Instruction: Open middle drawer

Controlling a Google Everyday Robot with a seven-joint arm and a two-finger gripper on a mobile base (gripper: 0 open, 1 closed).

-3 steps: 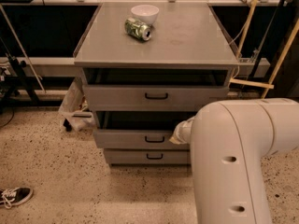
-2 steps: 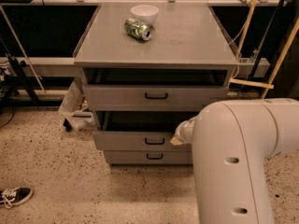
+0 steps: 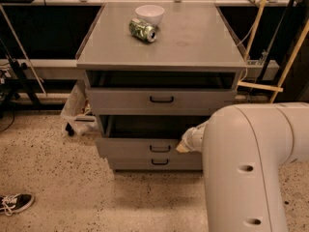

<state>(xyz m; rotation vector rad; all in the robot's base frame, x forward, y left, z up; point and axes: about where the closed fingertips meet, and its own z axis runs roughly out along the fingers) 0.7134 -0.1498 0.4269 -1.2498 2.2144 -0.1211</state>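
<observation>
The grey cabinet [image 3: 161,52] has three flat drawer fronts, each with a small black bar handle. The middle drawer [image 3: 140,148] stands pulled partly out, with a dark gap above its front and its handle [image 3: 160,149] showing. My gripper [image 3: 186,145] is at the right end of that drawer front, level with its top edge. My own white arm [image 3: 246,168] hides only the right end of that front. The top drawer [image 3: 161,99] also stands slightly out. The bottom drawer [image 3: 153,162] sits flush.
A white bowl [image 3: 149,13] and a green can [image 3: 143,30] lying on its side rest on the cabinet top. A shoe [image 3: 14,203] lies on the speckled floor at the left. A clear plastic bin stands beside the cabinet, and wooden poles [image 3: 289,57] stand at the right.
The middle drawer front has slid out toward the camera, widening the dark gap above it. My gripper has moved back along with it.
</observation>
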